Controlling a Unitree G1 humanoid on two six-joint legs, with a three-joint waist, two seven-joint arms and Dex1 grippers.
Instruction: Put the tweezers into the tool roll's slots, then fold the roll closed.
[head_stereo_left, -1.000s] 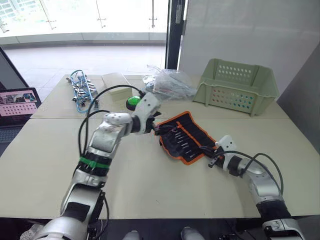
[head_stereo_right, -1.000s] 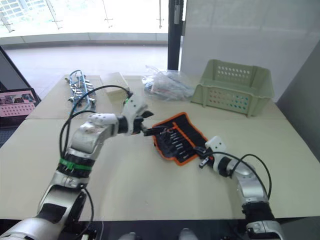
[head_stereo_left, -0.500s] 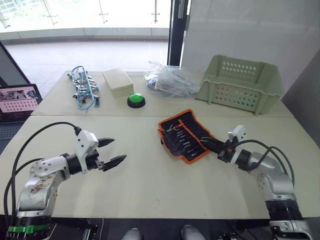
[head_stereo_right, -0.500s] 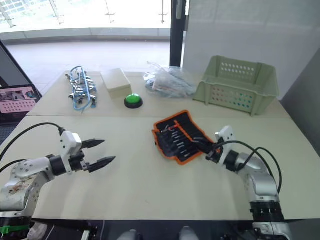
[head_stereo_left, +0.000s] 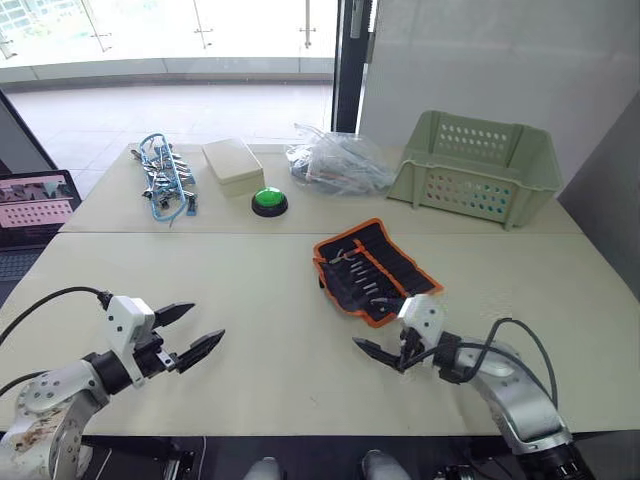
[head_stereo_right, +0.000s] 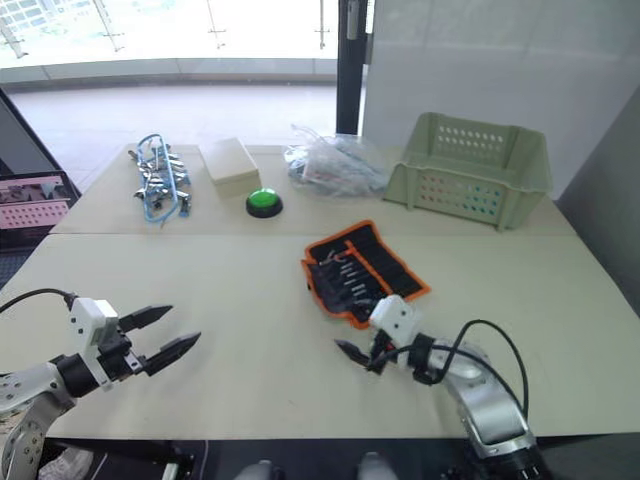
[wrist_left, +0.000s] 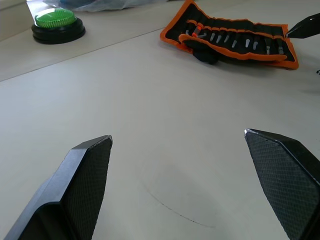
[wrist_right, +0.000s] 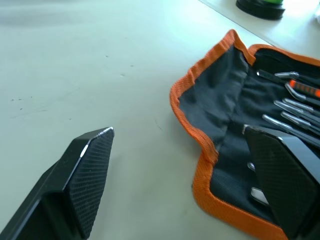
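Left pincer (head_stereo_left: 190, 333) spread wide and empty, low at left, right pincer (head_stereo_left: 382, 352) likewise parted

Black tool roll (head_stereo_left: 374, 272) with orange edging, pale green perforated basket (head_stereo_left: 476, 170), bright green button (head_stereo_left: 268, 199) on black base.

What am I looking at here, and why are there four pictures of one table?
This is a two-armed humanoid robot, and each arm ends in a two-fingered claw. Two pictures come from cameras on its head, looking down over the table. The other two come from cameras on its wrists, looking along each claw's black fingers.

The left claw and the right claw are both open and hold nothing.

On the table lies the tool roll, black with orange edging, spread open with slim tools in its slots. Farther back are a green basket, a green button, a pale box, a clear plastic bag and some blue-and-silver clips.
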